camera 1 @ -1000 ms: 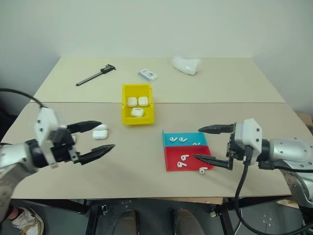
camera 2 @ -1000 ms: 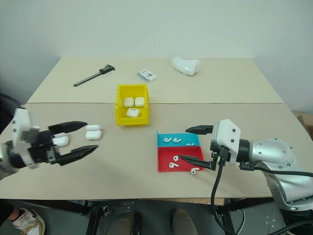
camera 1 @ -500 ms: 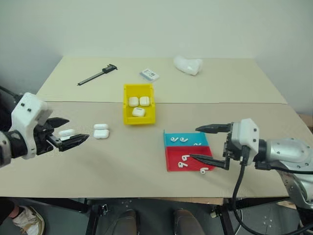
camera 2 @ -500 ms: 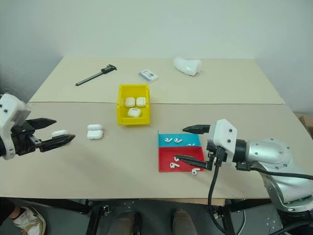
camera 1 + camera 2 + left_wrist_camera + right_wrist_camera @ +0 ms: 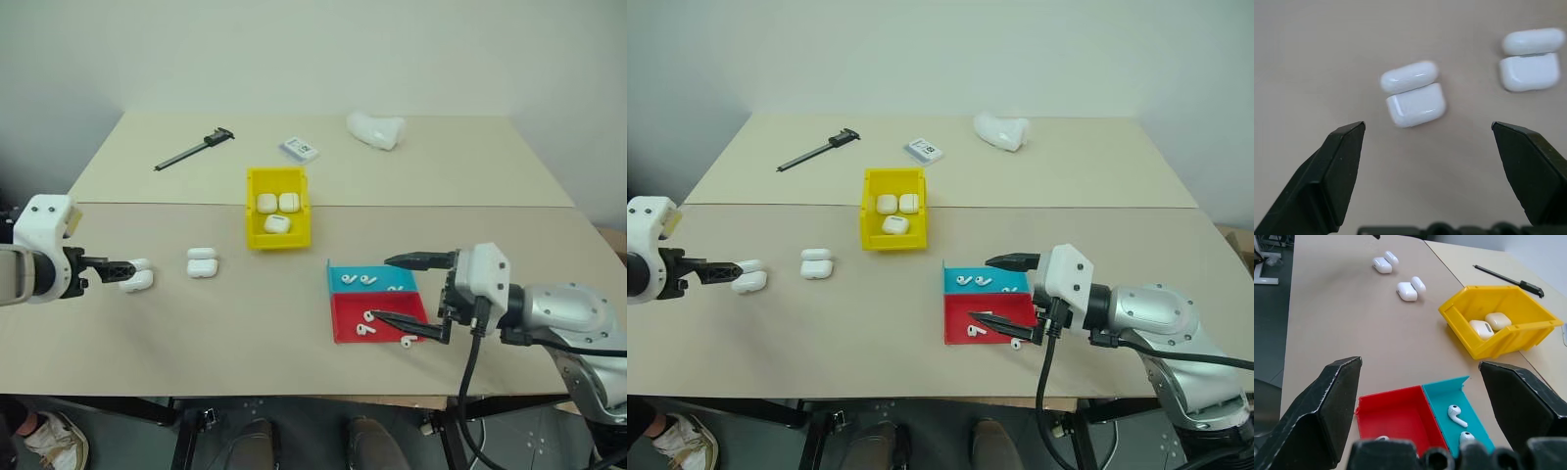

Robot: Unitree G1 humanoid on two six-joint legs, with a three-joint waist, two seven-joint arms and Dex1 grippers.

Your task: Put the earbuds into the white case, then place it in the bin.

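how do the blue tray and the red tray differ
The blue tray lies farther from the robot, toward the yellow bin; the red tray lies nearer the table's front edge. In the left eye view the blue tray looks the smaller patch, the red tray the larger. The right gripper has one finger over each tray. Both are flat, touch edge to edge and hold white earbuds.

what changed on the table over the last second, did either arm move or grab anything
The left gripper swung out toward the table's left edge and now points at the outer white case, fingers open, nothing taken hold of. The right gripper stayed open over the red tray and blue tray. Both open cases, the yellow bin and the earbuds lie as before.
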